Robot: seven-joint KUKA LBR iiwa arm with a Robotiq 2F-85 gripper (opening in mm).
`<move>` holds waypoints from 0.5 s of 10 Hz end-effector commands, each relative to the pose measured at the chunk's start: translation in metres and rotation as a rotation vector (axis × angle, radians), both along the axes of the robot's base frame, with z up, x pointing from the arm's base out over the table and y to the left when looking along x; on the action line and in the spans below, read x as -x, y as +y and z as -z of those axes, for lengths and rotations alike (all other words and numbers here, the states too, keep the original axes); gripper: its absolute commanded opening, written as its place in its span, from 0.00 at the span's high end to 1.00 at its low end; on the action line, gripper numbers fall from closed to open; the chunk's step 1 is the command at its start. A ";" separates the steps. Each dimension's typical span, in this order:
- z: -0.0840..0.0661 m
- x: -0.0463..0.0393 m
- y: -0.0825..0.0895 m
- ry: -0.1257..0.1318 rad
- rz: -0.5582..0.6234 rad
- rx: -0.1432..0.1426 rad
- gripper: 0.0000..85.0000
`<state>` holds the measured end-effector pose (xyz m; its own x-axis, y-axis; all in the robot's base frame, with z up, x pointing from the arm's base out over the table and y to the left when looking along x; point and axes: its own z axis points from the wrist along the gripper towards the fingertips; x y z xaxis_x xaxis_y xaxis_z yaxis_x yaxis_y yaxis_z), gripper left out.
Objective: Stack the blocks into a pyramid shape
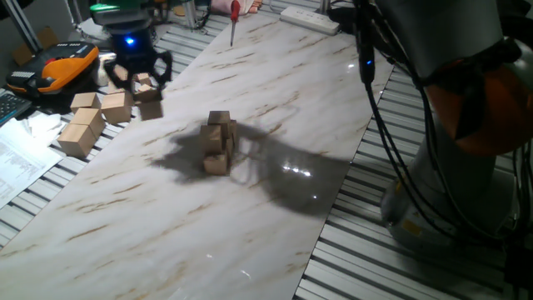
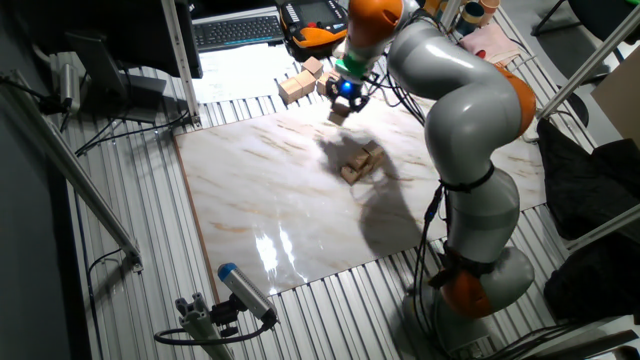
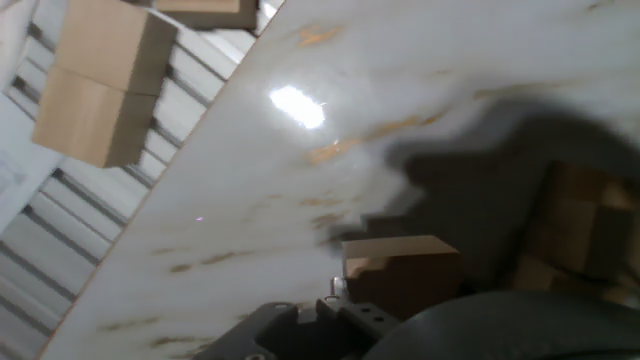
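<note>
My gripper (image 1: 141,79) hangs over the far left corner of the marble slab and is shut on a small tan wooden block (image 1: 143,82). The hand view shows that block (image 3: 400,268) close up between the fingers. In the other fixed view my gripper (image 2: 343,92) holds that tan cube (image 2: 338,112) in the air near the slab's edge. A stack of blocks (image 1: 218,142) stands mid-slab, tiered and a little uneven. The same stack (image 2: 358,162) lies right of and below my gripper, and shows dimly in shadow at the right of the hand view (image 3: 580,225).
Pale wooden cubes (image 1: 83,127) lie on the ribbed table left of the slab, also in the hand view (image 3: 100,90). An orange-black tool (image 1: 62,67) and cables (image 1: 366,58) lie beyond.
</note>
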<state>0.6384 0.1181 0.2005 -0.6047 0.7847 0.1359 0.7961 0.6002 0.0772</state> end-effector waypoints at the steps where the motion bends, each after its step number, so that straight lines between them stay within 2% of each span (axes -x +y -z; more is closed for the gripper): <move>1: 0.000 -0.0002 0.001 0.002 0.158 0.013 1.00; 2: 0.000 -0.0002 0.001 0.001 0.198 0.013 1.00; 5: 0.000 -0.0002 0.001 0.003 0.263 0.077 1.00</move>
